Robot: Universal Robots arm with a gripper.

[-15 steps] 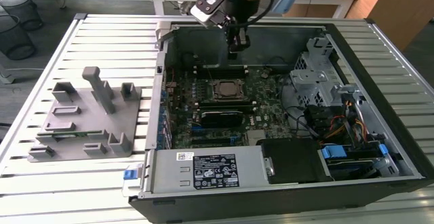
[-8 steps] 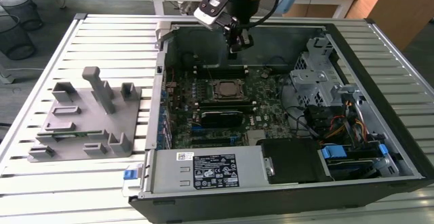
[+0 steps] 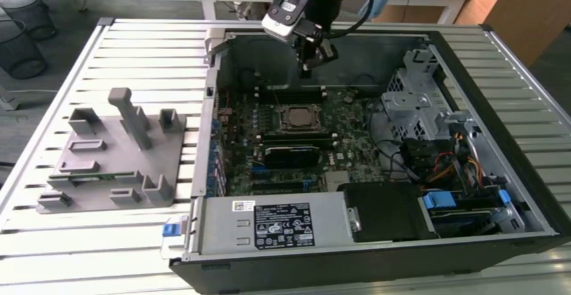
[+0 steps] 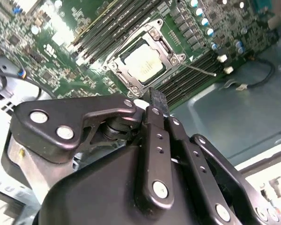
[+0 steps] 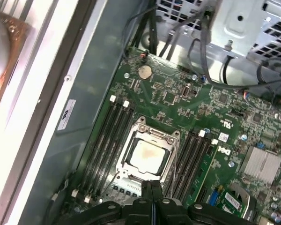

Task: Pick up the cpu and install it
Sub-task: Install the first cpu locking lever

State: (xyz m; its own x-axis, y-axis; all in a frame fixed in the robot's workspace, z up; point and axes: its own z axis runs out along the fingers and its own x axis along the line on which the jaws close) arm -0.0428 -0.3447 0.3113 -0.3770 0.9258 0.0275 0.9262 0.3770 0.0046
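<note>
- Hanging over the far part of the open computer case: the gripper, at the end of the arm that comes down from the far side.
- Gripper state: both wrist views show the fingers pressed together, with only a thin seam between them and one narrow black tip standing forward. Nothing is seen pinched between them, and they touch nothing; the tip is up in the air, apart from the board.
- The cpu: a square chip with a pale metal top, lying flat in the socket near the middle of the green motherboard. Both wrist views show it with the metal socket frame lying around its edges. It is near the gripper's tip and below it.
- Memory slots: long dark rows running along either side of the socket.
- Coin cell and silver finned block: elsewhere on the board, well apart from the socket.
- Drive cage: grey metal, at the exterior view's right inside the case.
- Power supply: grey box at the near edge of the case.
- Grey holder plate: on the slatted table, at the exterior view's left of the case, with upright blocks on it.
</note>
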